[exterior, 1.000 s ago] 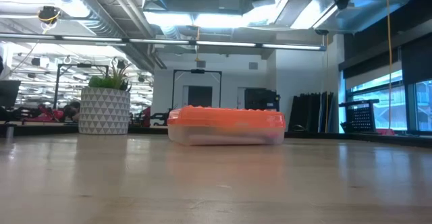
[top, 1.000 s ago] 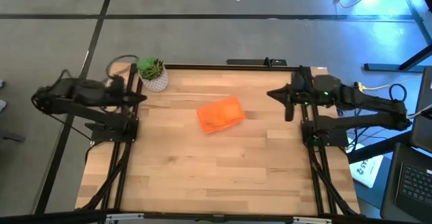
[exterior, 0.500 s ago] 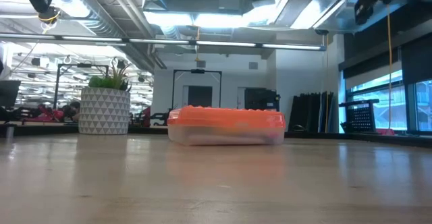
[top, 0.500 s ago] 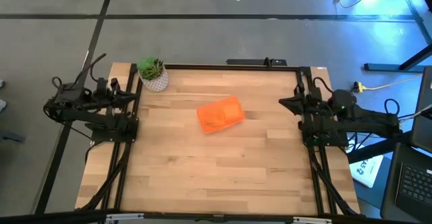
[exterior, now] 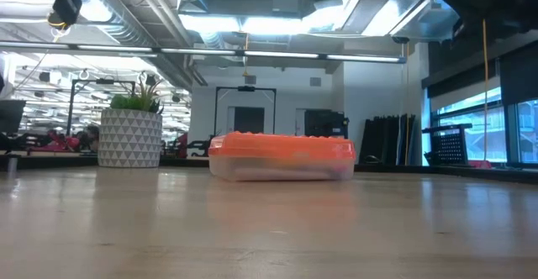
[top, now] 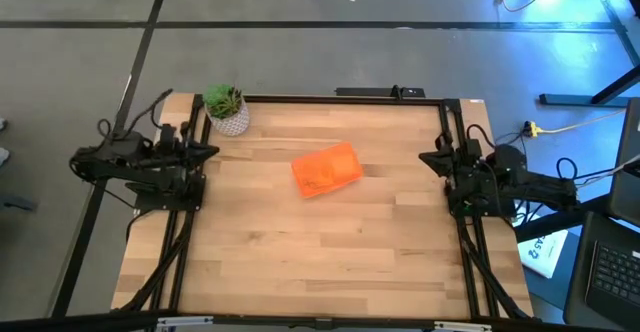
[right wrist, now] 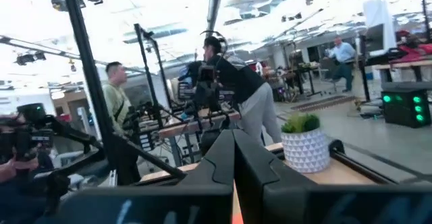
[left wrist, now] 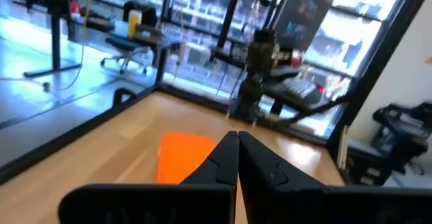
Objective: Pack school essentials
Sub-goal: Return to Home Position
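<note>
A clear case with an orange lid (top: 326, 169) lies flat on the table's middle, lid closed (exterior: 282, 147). Its contents are only a pale blur behind the clear wall. No loose stationery shows anywhere: no crayon box, scissors, pencil, pen or note pad. My left gripper (top: 213, 150) sits folded back over the table's left edge, shut (left wrist: 237, 137), pointing toward the case (left wrist: 182, 156). My right gripper (top: 422, 158) sits over the right edge, shut (right wrist: 233, 135), pointing across the table.
A small green potted plant in a white patterned pot (top: 226, 107) (exterior: 130, 130) stands at the far left corner. Bare wood (top: 320, 242) lies all round the case. Dark frame rails run along the table's left and right edges. People stand in the room beyond (right wrist: 118, 102).
The right arm has folded back and sunk lower over its base. The right gripper has drawn away toward the table's right edge. The left gripper has stayed almost in place at the left edge. The case and the plant have stayed where they were.
</note>
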`<state>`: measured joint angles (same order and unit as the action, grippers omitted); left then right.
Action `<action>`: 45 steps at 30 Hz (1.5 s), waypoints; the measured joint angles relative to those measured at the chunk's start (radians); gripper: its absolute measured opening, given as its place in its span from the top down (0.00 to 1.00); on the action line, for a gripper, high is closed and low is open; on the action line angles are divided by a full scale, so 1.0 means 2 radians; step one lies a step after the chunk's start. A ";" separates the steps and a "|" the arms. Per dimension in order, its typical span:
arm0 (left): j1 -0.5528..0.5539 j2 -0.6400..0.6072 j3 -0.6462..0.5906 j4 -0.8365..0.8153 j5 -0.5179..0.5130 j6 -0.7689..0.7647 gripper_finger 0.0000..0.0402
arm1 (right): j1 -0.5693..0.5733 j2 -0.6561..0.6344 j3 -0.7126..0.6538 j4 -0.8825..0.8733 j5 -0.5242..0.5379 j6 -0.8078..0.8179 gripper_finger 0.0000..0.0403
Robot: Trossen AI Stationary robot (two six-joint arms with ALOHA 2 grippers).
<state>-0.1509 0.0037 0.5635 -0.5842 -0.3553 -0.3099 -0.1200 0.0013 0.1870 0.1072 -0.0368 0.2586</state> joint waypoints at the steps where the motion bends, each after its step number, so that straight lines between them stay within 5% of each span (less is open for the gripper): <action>1: 0.000 0.000 -0.008 0.015 0.002 0.001 1.00 | 0.000 0.001 -0.005 0.006 -0.005 -0.001 1.00; 14: 0.000 0.000 -0.140 0.114 0.034 0.016 1.00 | 0.000 0.000 -0.090 0.047 -0.021 -0.012 0.99; 25: 0.000 0.000 -0.231 0.149 0.027 0.017 0.99 | 0.000 0.005 -0.090 0.003 -0.004 -0.078 0.98; 45: 0.000 0.001 -0.233 0.153 -0.003 0.029 0.94 | 0.000 0.005 -0.090 -0.021 -0.004 -0.146 0.98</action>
<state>-0.1509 0.0063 0.0978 -0.2779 -0.3614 -0.2516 -0.1207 0.0109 0.0067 0.0643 -0.0444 -0.0327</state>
